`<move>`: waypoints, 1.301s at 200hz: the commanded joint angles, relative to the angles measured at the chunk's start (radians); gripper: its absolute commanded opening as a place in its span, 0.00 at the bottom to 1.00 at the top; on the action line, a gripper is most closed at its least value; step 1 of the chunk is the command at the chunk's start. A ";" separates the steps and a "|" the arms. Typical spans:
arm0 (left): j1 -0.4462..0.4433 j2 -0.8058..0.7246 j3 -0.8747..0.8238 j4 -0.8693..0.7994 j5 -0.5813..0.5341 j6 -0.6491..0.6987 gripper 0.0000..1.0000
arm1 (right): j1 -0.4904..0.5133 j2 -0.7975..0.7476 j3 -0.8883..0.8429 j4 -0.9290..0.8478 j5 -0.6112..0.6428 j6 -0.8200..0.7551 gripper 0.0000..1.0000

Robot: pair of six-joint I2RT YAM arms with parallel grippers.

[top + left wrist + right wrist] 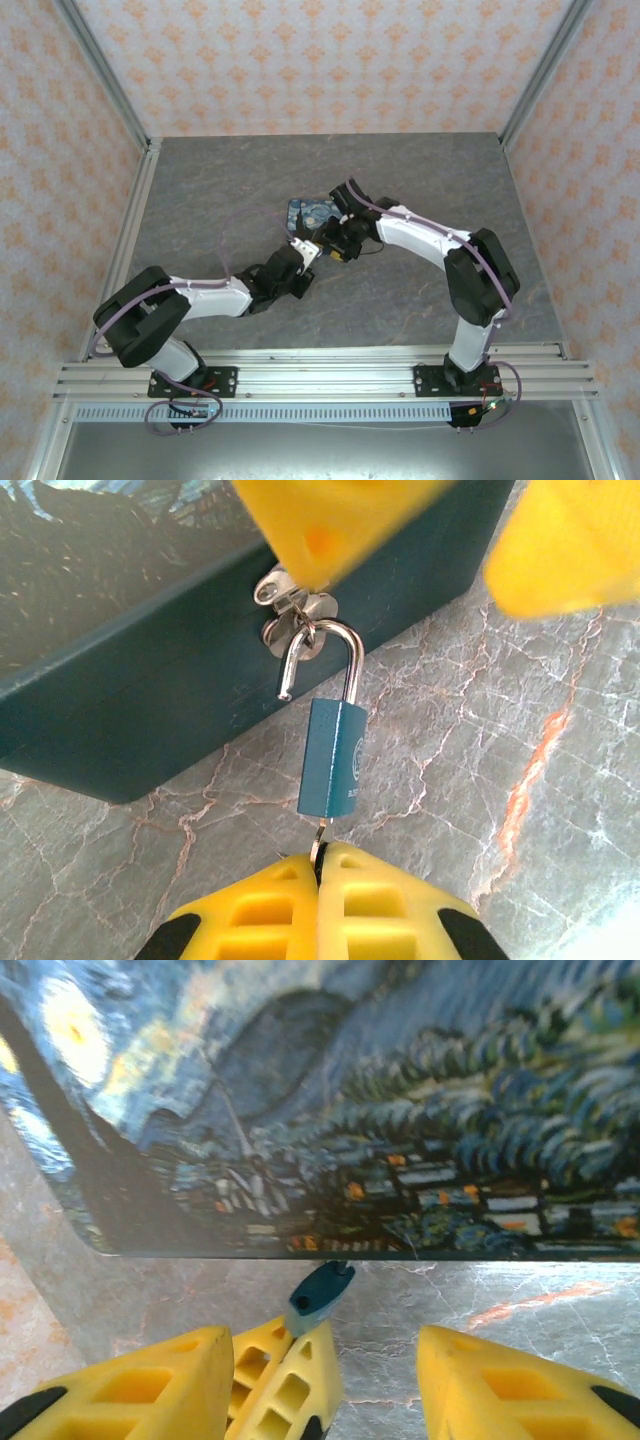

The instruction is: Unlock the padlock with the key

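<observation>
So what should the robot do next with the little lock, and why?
Probably the left gripper, shut on the key under the padlock, should just let go. One end of the shackle hangs free of the teal body, so the lock looks open, hooked through the tin box's hasp. The right gripper stands open nearby.

**pinhinge:** The small teal-blue metal padlock [333, 760] is looking painted, smooth with a satin sheen. Its thin curved shackle [356, 670] is gleaming like polished chrome.

**tinfan:** Yep. The rectangular blue-and-yellow printed tin box [150, 700] is reading flat matt teal on its side, while its little silvery hasp [272, 587] is shining. The grey marble-patterned table [500, 780] is coming across smooth, faintly glossy.

**pinhinge:** And the left gripper's yellow fingers [390, 910] are looking like matt moulded plastic. The thin dull-metal key [317, 838] is barely glinting.
</observation>
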 commanded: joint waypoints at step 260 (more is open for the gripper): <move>0.008 -0.088 0.007 -0.011 -0.008 -0.041 0.00 | 0.072 0.092 0.035 0.029 -0.039 0.080 0.00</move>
